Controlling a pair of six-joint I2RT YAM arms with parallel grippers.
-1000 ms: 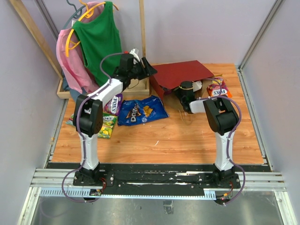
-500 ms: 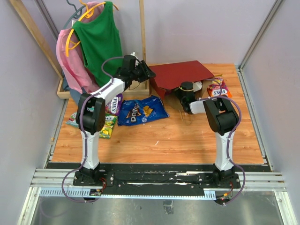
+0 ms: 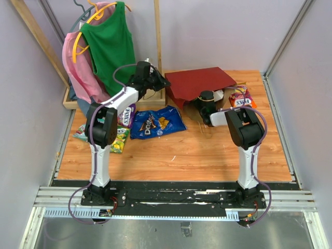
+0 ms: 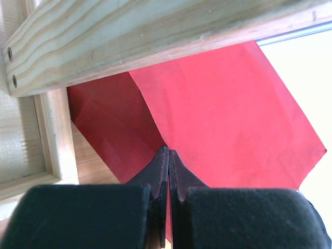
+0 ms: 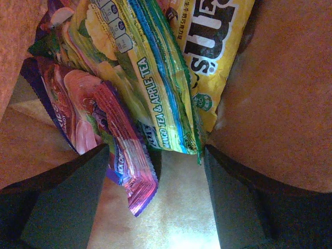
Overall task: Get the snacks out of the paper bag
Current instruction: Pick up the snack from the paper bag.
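Pale lilac walls box in a wooden tabletop (image 3: pixel 207 150), with a green top (image 3: pixel 111 46) and a pink top (image 3: pixel 72 62) hanging at the far left. Over the last second the left gripper (image 3: pixel 161 82) has shifted slightly down and closed beside the wooden rack (image 4: pixel 129 36). It has taken the far-left corner of the paper bag (image 3: pixel 199 83) with it, so the red panel lies a little flatter. The right arm has barely moved. I take this as the left side anchoring the bag so the right can draw packets out.

The wrist view shows the left fingers clamped together on a fold of red paper. The right gripper (image 5: pixel 155 171) sits inside the bag's mouth with its fingers spread wide, gripping nothing.

Between those fingers lie 3 packets:
- a green-yellow packet (image 5: pixel 140 78) printed "MANGO TEA & APPLE TEA"
- a yellow packet (image 5: pixel 212 46) with large brown M&M's-style letters
- a purple-pink packet (image 5: pixel 98 124) whose print is unreadable

Already out on the table:
- the blue Doritos bag (image 3: pixel 155 123)
- a purple bag (image 3: pixel 126 114) marked FOX'S
- a green-yellow pouch (image 3: pixel 118 139)
- a teal packet (image 3: pixel 80 132)

A red-orange packet (image 3: pixel 240 98) lies right of the bag.
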